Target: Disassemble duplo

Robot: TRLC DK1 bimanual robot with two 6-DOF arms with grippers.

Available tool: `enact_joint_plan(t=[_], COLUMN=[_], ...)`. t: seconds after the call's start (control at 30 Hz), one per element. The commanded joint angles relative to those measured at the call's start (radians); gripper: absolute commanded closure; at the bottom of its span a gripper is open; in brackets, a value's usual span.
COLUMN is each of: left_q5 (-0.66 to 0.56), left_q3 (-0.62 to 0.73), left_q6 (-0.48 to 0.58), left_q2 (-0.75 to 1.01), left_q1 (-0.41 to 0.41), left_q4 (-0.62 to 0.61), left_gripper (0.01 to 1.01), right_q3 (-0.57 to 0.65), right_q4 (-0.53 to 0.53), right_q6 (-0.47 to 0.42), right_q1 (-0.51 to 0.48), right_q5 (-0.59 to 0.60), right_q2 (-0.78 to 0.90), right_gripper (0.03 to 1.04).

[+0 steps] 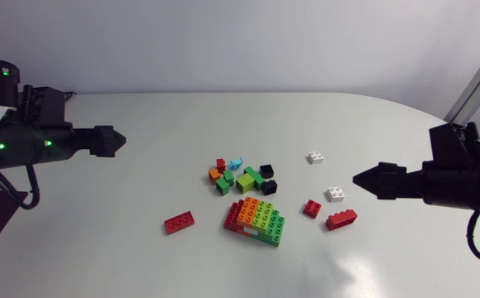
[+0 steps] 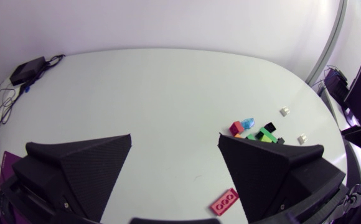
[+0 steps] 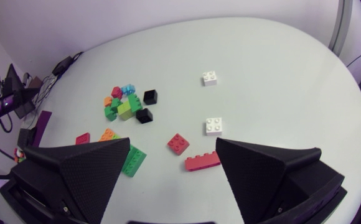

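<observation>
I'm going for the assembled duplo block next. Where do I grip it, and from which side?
Probably from above, jaws across the two long side walls of the assembled duplo block: it lies flat with studs up, so those walls offer flat opposing faces. The right gripper is nearer.

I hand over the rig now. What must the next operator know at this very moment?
The left gripper is open and empty, left of the bricks. The right gripper is open and empty, right of them. The stacked block lies on the table between them, still assembled. The loose bricks sit in a cluster behind it, others scattered around. Left to do: pull the stacked block apart.
</observation>
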Motion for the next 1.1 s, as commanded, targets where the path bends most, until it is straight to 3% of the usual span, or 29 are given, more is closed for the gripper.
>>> enact_joint_plan(t=[0.0,0.13,0.27,0.33,0.43,0.57,0.7,0.93,1.07], left_q5=[0.046,0.063,0.067,0.075,0.238,0.347,0.394,0.466,0.468], left_q3=[0.058,0.092,0.087,0.075,0.067,0.081,0.087,0.103,0.130], left_q6=[-0.017,0.180,0.294,0.415,0.501,0.604,0.717,0.831,0.872], left_q2=[0.096,0.173,0.194,0.187,0.200,0.260,0.328,0.378,0.406], left_q1=[0.007,-0.052,-0.131,-0.174,-0.158,-0.154,-0.183,-0.253,-0.299], left_q4=[-0.001,-0.015,-0.020,-0.037,-0.026,-0.017,-0.024,-0.064,-0.081], left_gripper=[0.072,0.072,0.064,0.052,0.052,0.052,0.052,0.052,0.052], right_q3=[0.038,0.058,0.066,0.086,0.095,0.109,0.119,0.119,0.161], right_q4=[-0.038,-0.060,-0.041,-0.097,-0.103,-0.084,-0.061,0.028,0.034], right_q6=[0.023,0.023,0.016,-0.084,-0.218,-0.300,-0.432,-0.505,-0.532], right_q1=[-0.014,-0.022,-0.011,-0.008,-0.014,0.003,0.081,0.257,0.319], right_q5=[-0.042,-0.058,-0.062,-0.124,-0.205,-0.187,-0.075,0.031,-0.027], right_q2=[0.066,0.135,0.140,0.171,0.204,0.252,0.336,0.431,0.545], right_gripper=[0.07,0.07,0.07,0.07,0.07,0.07,0.07,0.07,0.07])
